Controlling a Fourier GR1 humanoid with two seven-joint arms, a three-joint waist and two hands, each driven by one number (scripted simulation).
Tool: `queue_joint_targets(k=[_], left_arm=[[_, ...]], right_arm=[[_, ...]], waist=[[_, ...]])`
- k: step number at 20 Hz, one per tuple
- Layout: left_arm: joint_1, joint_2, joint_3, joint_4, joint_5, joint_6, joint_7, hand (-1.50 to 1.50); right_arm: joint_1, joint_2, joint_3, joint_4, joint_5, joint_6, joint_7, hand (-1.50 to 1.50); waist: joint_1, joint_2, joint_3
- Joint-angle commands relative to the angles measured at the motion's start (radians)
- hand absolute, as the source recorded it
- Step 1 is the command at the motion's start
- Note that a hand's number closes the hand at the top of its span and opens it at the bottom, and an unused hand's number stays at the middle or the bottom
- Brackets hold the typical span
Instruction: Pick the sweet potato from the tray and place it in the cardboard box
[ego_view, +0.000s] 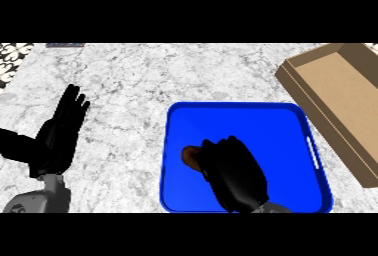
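Near the middle of the flat blue plastic tray (295, 125), the brown sweet potato (190, 156) is peeking out just left of the black right hand (235, 175), whose fingers are bending over it. I cannot tell if they are holding it. The open brown cardboard box (347, 95) is waiting beside the tray's right edge. The left hand (63, 127) is resting open, well apart

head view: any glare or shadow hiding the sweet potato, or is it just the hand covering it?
Head view: lighting is even, with no glare on the blue tray or the marble counter. The right hand covers most of the sweet potato, leaving only a brown sliver at its left. The cardboard box is cut off by the right edge. The left hand rests open at left.
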Motion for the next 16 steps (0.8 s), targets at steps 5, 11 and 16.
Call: queue_joint_targets(k=[5,11,16], left_arm=[[0.03,-0.027,-0.025,-0.006,-0.023,0.009,-0.024,0.0],[0.02,0.003,-0.001,-0.033,0.007,-0.009,0.029,0.0],[0.021,-0.04,-0.012,0.046,-0.014,0.0,-0.072,0.0]], right_arm=[[0.007,0.021,0.069,-0.407,-0.063,0.179,0.196,1.5],[-0.118,0.022,-0.089,-0.467,-0.114,0.034,0.403,1.5],[-0.195,0.022,-0.275,-0.48,-0.129,0.075,0.446,1.5]], waist=[[0.002,0.0,0.0],[0.009,0.001,0.0],[0.004,0.004,0.0]])
